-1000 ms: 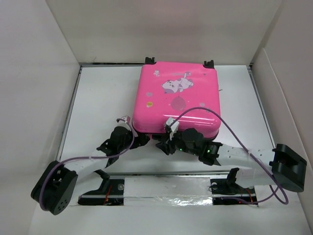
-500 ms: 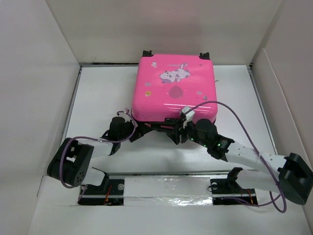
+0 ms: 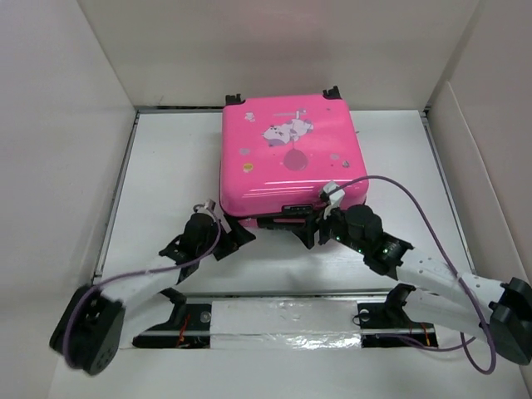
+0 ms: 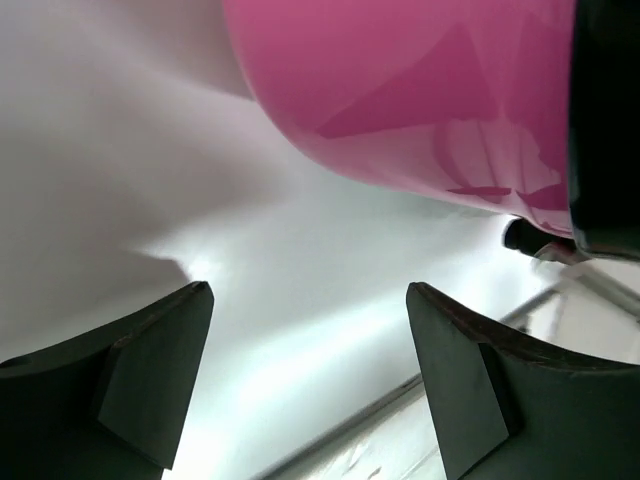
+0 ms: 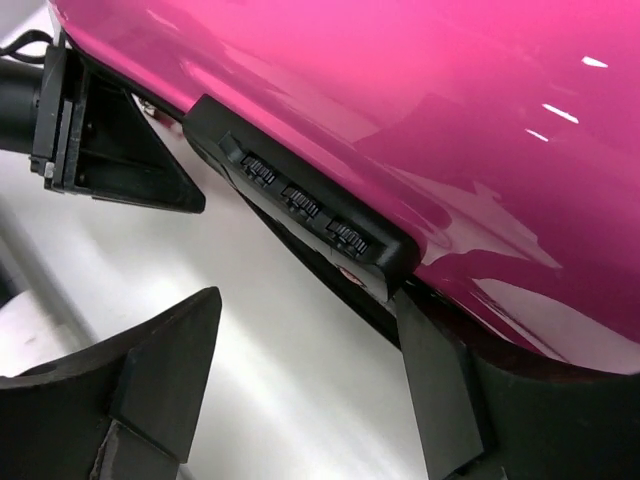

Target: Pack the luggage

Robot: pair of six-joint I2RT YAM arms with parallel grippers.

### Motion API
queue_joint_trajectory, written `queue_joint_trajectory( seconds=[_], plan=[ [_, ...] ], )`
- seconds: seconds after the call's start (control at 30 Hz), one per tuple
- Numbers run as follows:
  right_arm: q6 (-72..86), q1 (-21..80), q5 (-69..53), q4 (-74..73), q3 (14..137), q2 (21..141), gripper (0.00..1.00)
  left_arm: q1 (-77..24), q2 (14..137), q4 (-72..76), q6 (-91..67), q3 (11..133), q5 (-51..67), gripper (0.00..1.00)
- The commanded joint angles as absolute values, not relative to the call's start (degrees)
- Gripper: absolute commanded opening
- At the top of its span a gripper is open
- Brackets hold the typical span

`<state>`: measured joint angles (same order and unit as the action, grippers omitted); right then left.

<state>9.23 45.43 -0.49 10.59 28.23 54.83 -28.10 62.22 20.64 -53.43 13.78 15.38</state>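
**Luggage** (image 3: 287, 154): pink shell, shut, lying flat on the desk (image 3: 166, 166) with the sticker side up. It sits at mid-width, towards the far wall, with its wheels (image 3: 332, 88) at the far edge.

**Left pincer** (image 4: 308, 300): fingers spread wide with only bare desk between them, so it holds nothing. It is low at the near-left corner of the luggage. The shell's curve rises just beyond the fingertips, apparently without contact.

**Right pincer** (image 5: 305, 300): fingers wide apart, gripping nothing. It is at the near edge, right of centre. The lock (image 5: 300, 205) sits just above the gap. The right finger is tucked under the shell's lip beside the lock, and whether it touches cannot be told.

**Hazards, as judged:**
- Both pincers lie on the near side, and the shell is glossy. A forward push would likely slide the luggage towards the far wall instead of raising the lid.
- If the lock is latched, prying under the lip would tilt the whole case.
- The finger under the lip could wedge there or skid off the rounded edge.
- With nothing bracing the far side, the case may rotate on the desk.
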Motion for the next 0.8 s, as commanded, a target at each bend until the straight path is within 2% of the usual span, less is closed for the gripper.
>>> queue_joint_trajectory(
  seconds=[0.0, 0.07, 0.23, 0.37, 0.5, 0.57, 0.77],
  plan=[
    [8.26, 45.70, 6.24, 17.05, 32.25, 53.61, 0.78, -29.88, 40.29, -6.39, -51.15, 16.77, 4.24, 0.77],
    [9.05, 46.23, 4.93, 16.79, 33.04, 55.63, 0.78, -30.40, 34.13, -11.14, -50.10, 19.41, 1.59, 0.77],
    [12.74, 49.56, 4.13, 21.96, 31.65, 59.24, 0.80, -32.43, 35.68, -12.92, -49.49, 21.97, 3.51, 0.78],
    [13.62, 49.57, 7.47, 22.23, 30.33, 58.71, 0.87, -32.43, 37.70, -10.03, -46.76, 22.76, 5.18, 0.78],
    [15.02, 49.57, 3.08, 25.92, 28.48, 58.36, 0.96, -32.43, 42.97, -5.11, -44.13, 26.44, 6.41, 0.78],
    [15.47, 49.57, 5.34, 25.40, 28.13, 59.15, 0.98, -32.43, 44.90, -3.00, -42.98, 27.42, 7.55, 0.78],
    [20.03, 46.41, 3.34, 38.13, 27.68, 63.36, 0.99, -32.43, 48.95, 5.08, -44.29, 19.53, 7.82, 0.78]
  ],
)
